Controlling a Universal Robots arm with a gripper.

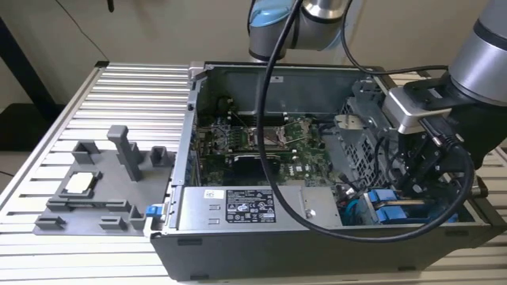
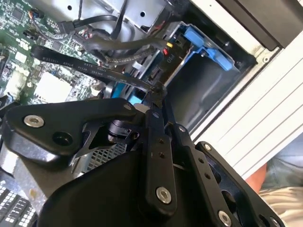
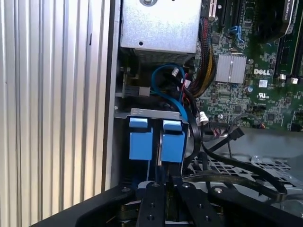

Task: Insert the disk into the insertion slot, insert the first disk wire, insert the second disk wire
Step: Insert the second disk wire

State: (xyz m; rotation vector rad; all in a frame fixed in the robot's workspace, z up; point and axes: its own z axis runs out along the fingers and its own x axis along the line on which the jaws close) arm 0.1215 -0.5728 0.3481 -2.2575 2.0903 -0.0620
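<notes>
Exterior view: the computer case (image 1: 317, 249) lies open on a slatted table (image 1: 135, 89), and the gripper (image 1: 417, 178) reaches down into the case at its front corner, beside the drive cage (image 1: 360, 139).
Disk: two blue carrier tabs (image 3: 156, 139) sit side by side in the insertion slot (image 3: 142, 113) in the first wrist view; the disk looks already seated in the cage, though which tab belongs to it cannot be told.
Gripper: in the second wrist view the gripper (image 2: 156, 97) has its black fingers (image 2: 154, 142) drawn close together at the tip, right at a flat black cable (image 2: 94, 73) that runs from the cage.
Jaws: narrow and nearly closed; they seem to pinch the cable end, but the contact is hidden, so a firm hold cannot be confirmed.
Step in hand: judged as wire insertion, since both carriers are in the cage.
Doing it well: the plug should stay square to the socket on the disk beside the cage, go straight in along the socket's axis, and keep clear of the blue cable (image 3: 168, 90) and the wire bundle (image 3: 206, 66) near the cage.
Risk: a tilted plug could jam or slip from the fingers.
</notes>
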